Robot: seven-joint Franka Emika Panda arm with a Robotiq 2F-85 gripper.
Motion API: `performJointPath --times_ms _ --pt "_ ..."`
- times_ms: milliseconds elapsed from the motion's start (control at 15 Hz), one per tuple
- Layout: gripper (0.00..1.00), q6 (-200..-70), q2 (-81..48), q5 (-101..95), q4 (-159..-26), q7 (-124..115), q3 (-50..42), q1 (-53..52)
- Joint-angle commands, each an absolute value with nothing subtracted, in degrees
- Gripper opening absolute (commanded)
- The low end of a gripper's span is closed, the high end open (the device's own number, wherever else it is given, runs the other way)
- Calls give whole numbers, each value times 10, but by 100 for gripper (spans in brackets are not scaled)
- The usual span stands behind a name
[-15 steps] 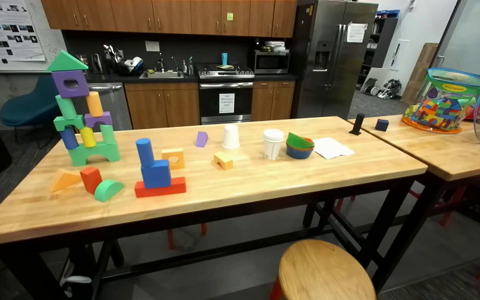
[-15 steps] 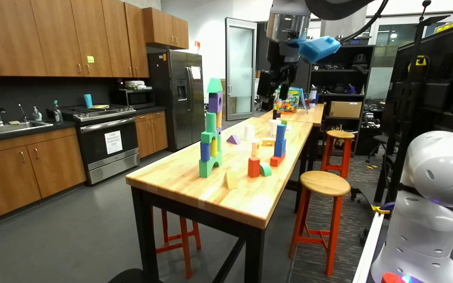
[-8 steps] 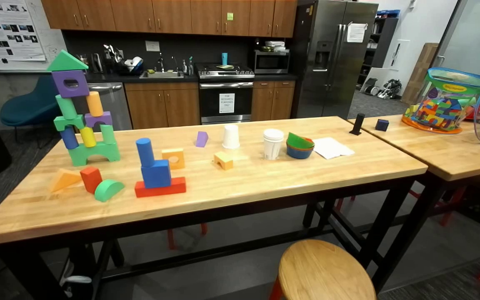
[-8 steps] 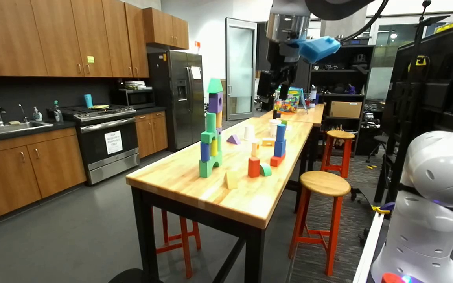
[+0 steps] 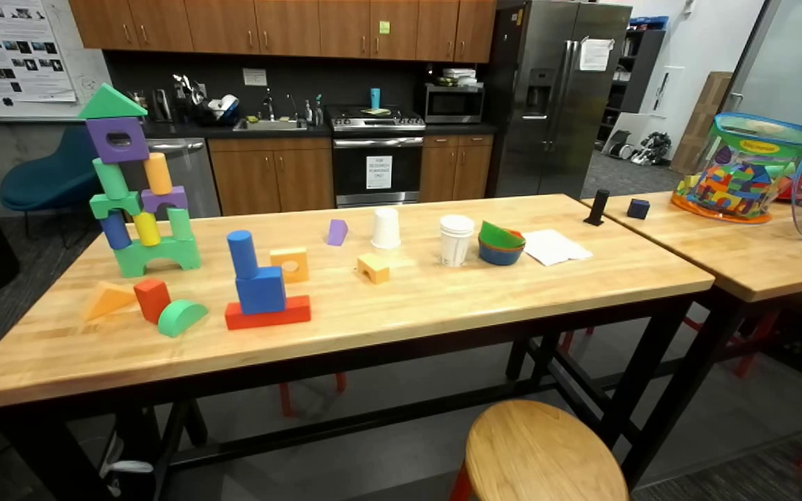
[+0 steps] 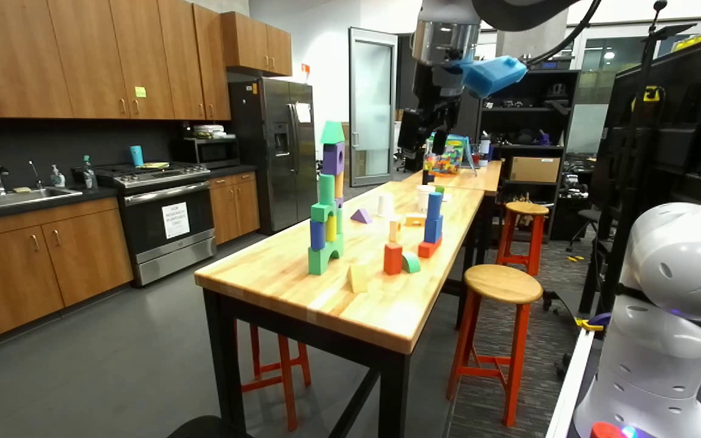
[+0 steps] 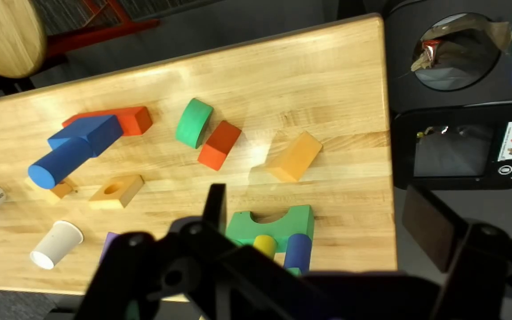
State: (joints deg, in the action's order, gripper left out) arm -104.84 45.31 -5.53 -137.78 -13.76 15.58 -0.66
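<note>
My gripper [image 6: 423, 146] hangs above the wooden table [image 6: 326, 298], open, with nothing between its fingers [image 7: 320, 213]. It is out of view in an exterior view. A block tower stands under and near it: a green arch [image 5: 158, 255] at its base, blue, yellow and green cylinders, a purple block [image 5: 117, 139] and a green triangle [image 5: 112, 103] on top. In the wrist view the fingers hide part of the tower. Near it lie an orange wedge [image 7: 295, 156], a red block [image 7: 219, 145] and a green half-round [image 7: 194, 123]. A blue cylinder [image 5: 242, 255] stands on a blue block [image 5: 260, 291] upon a long red block [image 5: 268, 313].
Two yellow blocks [image 5: 289, 265] [image 5: 373, 268], a purple block [image 5: 337, 232], an upturned white cup [image 5: 386, 228], a lidded paper cup [image 5: 455, 240], bowls [image 5: 500, 255] and paper [image 5: 555, 248] lie farther along. A bag of blocks [image 5: 742, 170] stands on the adjoining table. Stools [image 6: 502, 284] stand beside the table.
</note>
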Motion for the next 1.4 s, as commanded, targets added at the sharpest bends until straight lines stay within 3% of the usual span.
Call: performJointPath --times_ms 0,1333 --pt "100 -1047 450 -62 -1376 -144 148 -18" --pt "100 -1042 471 -42 -1387 -143 144 -42"
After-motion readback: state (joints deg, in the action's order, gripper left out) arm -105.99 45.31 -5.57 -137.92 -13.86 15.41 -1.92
